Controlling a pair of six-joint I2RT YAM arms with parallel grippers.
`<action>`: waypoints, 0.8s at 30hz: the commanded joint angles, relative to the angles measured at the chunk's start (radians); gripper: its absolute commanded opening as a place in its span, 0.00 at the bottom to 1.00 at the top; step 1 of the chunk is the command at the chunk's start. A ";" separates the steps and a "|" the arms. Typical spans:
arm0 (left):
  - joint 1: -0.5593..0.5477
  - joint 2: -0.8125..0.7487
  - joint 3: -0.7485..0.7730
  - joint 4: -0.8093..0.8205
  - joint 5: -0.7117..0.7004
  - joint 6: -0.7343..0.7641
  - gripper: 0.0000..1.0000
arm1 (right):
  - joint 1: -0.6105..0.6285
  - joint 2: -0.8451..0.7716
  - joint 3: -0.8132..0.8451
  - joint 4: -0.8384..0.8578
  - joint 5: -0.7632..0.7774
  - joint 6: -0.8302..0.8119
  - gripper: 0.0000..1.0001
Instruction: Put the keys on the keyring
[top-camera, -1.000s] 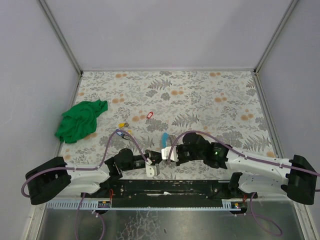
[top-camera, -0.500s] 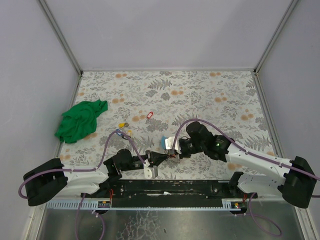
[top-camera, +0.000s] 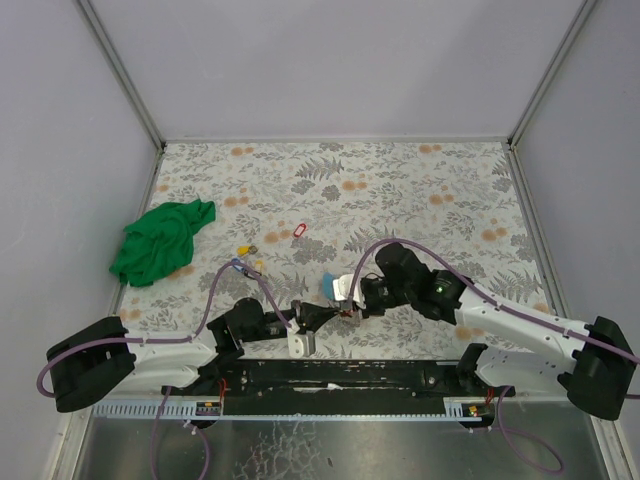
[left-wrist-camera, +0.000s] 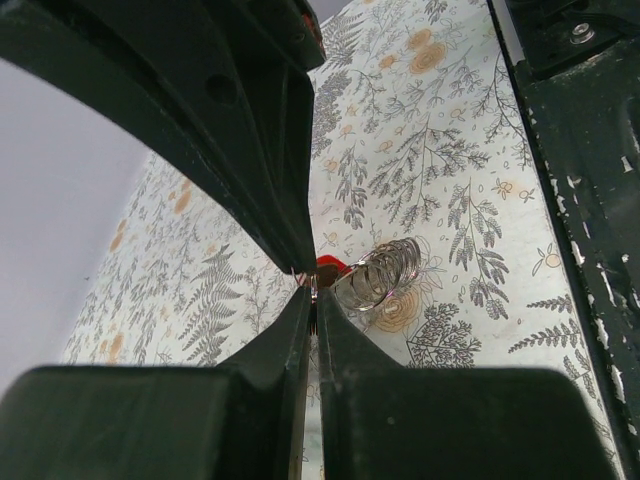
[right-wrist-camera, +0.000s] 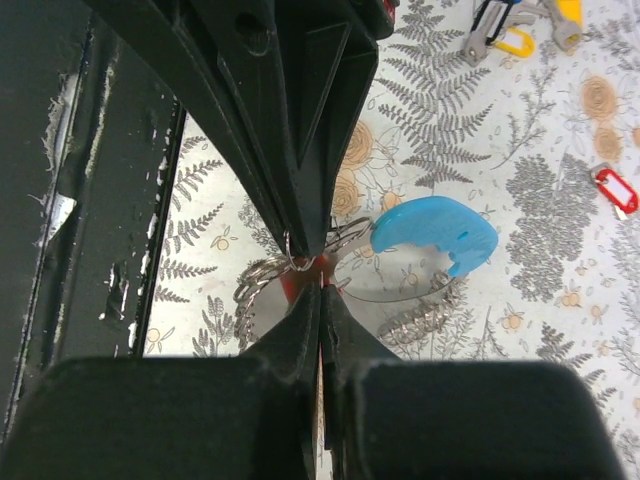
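The keyring (right-wrist-camera: 435, 226), a thin loop with a light-blue arc and coiled metal, is held above the table near the front edge, seen from above as a blue arc (top-camera: 328, 284). My left gripper (top-camera: 325, 314) is shut on a thin metal ring of it (left-wrist-camera: 312, 292), next to its coil (left-wrist-camera: 380, 276). My right gripper (top-camera: 347, 311) meets it tip to tip and is shut on a red-tagged key (right-wrist-camera: 296, 286). Another red-tagged key (top-camera: 297, 231) and yellow-tagged keys (top-camera: 243, 250) lie farther out on the table.
A crumpled green cloth (top-camera: 160, 241) lies at the left of the patterned table (top-camera: 430, 200). Purple cables (top-camera: 225, 285) arch over both arms. The black base rail (top-camera: 340, 375) runs just behind the grippers. Grey walls enclose the table.
The right arm's wrist has swung outward to the right and a little farther from the base. Both gripper tips stay together at the keyring, still shut.
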 joint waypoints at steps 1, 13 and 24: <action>-0.009 -0.008 0.003 0.093 -0.027 0.011 0.00 | -0.003 -0.074 -0.040 0.063 0.038 -0.033 0.00; -0.009 0.007 -0.009 0.130 -0.038 0.010 0.00 | -0.004 -0.086 -0.064 0.100 0.037 -0.027 0.00; -0.010 0.055 -0.047 0.231 -0.139 -0.027 0.00 | -0.003 0.020 0.074 -0.029 0.543 0.419 0.00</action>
